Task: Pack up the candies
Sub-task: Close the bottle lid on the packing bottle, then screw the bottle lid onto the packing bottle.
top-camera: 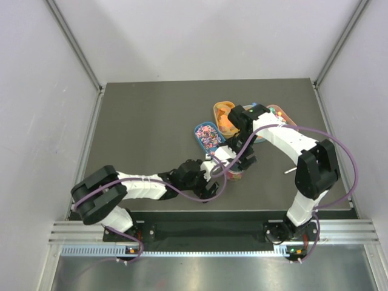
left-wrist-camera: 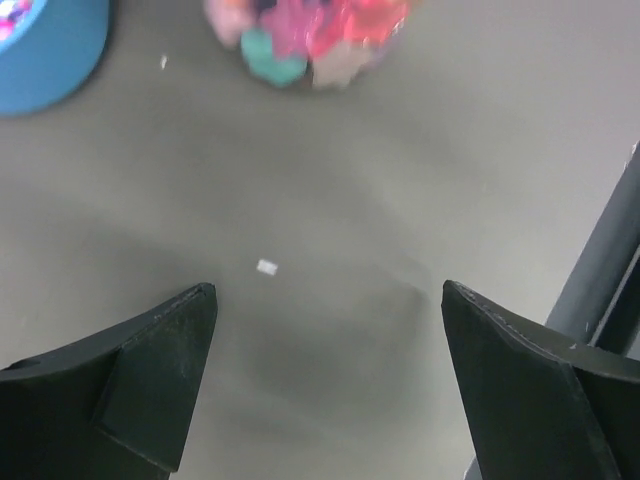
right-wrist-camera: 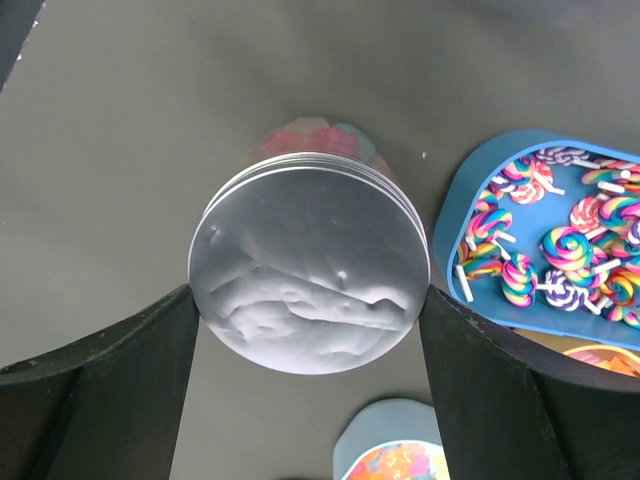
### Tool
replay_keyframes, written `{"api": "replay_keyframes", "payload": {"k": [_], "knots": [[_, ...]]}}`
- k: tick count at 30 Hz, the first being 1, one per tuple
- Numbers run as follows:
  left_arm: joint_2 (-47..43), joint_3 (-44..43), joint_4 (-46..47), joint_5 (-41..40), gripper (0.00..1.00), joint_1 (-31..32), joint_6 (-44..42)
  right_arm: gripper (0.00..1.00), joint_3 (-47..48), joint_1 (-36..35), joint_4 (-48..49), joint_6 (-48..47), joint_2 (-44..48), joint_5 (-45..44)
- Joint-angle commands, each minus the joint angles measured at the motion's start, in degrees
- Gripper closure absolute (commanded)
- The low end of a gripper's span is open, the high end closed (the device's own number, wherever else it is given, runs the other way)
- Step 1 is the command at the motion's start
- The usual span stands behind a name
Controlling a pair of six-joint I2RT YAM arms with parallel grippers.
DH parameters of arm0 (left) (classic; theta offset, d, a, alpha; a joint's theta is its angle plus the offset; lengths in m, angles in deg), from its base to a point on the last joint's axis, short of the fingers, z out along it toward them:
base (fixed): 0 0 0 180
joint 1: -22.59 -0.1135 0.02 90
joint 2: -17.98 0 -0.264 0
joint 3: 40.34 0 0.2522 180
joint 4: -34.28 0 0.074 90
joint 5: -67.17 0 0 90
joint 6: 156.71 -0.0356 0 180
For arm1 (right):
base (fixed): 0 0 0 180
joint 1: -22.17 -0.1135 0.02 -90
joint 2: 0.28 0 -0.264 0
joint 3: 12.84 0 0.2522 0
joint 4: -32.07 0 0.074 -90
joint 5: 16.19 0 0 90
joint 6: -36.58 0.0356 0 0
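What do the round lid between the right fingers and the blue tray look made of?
Round lid: likely metal, dull silver, grooved rim, soft grey reflections; frosted plastic is possible. Blue tray: probably plastic, smooth matte, even colour, rounded rim.

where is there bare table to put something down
The whole left half of the table, left of the blue tray, is bare, as is the far strip behind the orange tray. It is crowded mid-right, around the trays and the jar.
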Motion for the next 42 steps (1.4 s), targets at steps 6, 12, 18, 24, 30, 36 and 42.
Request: {"api": "replay_keyframes", "payload": {"k": [6,12,18,24,30,36,42], "knots": [[11.94,-4.15,5.06,-7.99,0.02,3.97,3.72,0.32,-1.83,-1.19,-2.43,1.66,-0.45,1.14],[22.23,-5.21,6.37,-8.53,0.03,5.64,6.35,0.32,-1.84,-1.19,-1.99,2.62,-1.41,0.35],[24.70,-2.39,6.83,-7.92,0.05,7.92,8.29,0.32,-1.13,-1.28,-2.43,2.71,-1.85,0.26],[34.09,-8.09,-5.99,-8.53,0.09,10.82,8.38,0.32,-2.53,-1.11,-2.17,3.24,-1.77,-0.09],[42.89,-16.10,-16.38,-10.73,0.11,11.35,10.05,0.32,-3.59,-1.11,-1.91,4.29,-1.59,-0.27],[47.27,-18.56,-21.72,-9.50,0.20,11.44,11.98,0.33,-3.15,-1.02,-1.82,6.49,-2.47,-1.58],[54.48,-23.57,-26.31,-9.32,0.65,12.67,12.86,0.33,-6.05,-0.40,-0.85,8.25,-2.47,-1.58]]}}
